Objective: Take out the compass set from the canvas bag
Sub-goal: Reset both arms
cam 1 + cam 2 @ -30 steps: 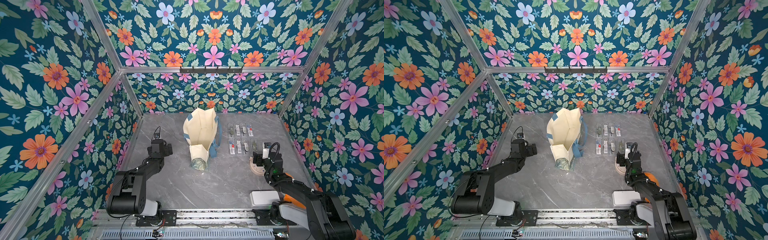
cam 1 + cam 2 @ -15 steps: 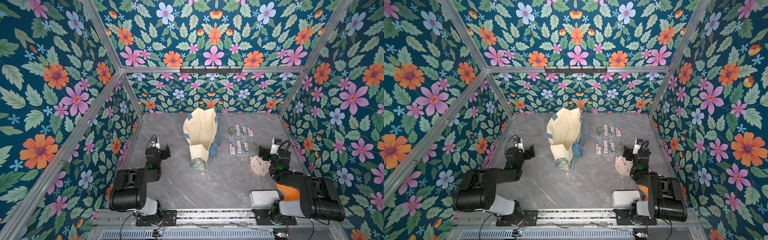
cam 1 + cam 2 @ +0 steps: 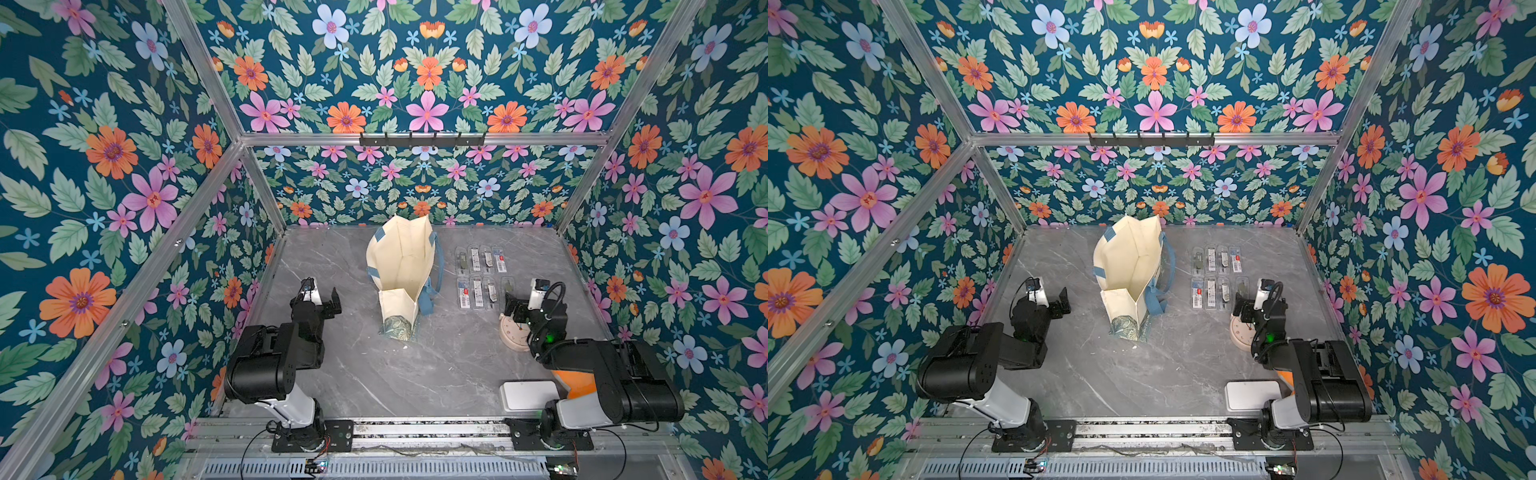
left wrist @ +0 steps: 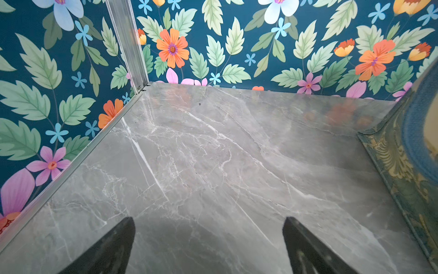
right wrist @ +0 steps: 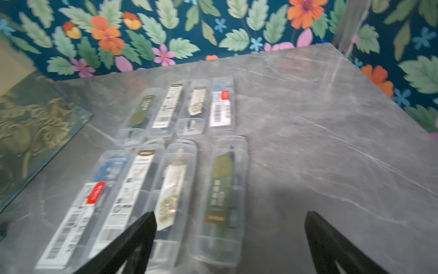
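Note:
The cream canvas bag (image 3: 401,274) (image 3: 1129,270) stands upright mid-table, mouth open, blue handles hanging down, green paisley base (image 4: 398,166) (image 5: 30,123) toward the front. I see only cream cloth inside it. Several compass sets in clear plastic cases (image 3: 482,274) (image 3: 1217,270) (image 5: 180,154) lie in two rows on the table to the right of the bag. My left gripper (image 3: 320,297) (image 3: 1050,301) (image 4: 208,220) is open over bare table left of the bag. My right gripper (image 3: 519,305) (image 3: 1246,305) (image 5: 230,215) is open just above the near end of the front row, holding nothing.
A round beige clock (image 3: 513,334) (image 3: 1239,334) lies on the table under the right wrist. A white flat box (image 3: 530,395) sits at the front right beside the right arm's base. A black hook rail (image 3: 422,139) hangs on the back wall. Floral walls enclose three sides.
Both arms have raised their elbows, while the grippers stay near the same spots. The bag and the cases have not moved.

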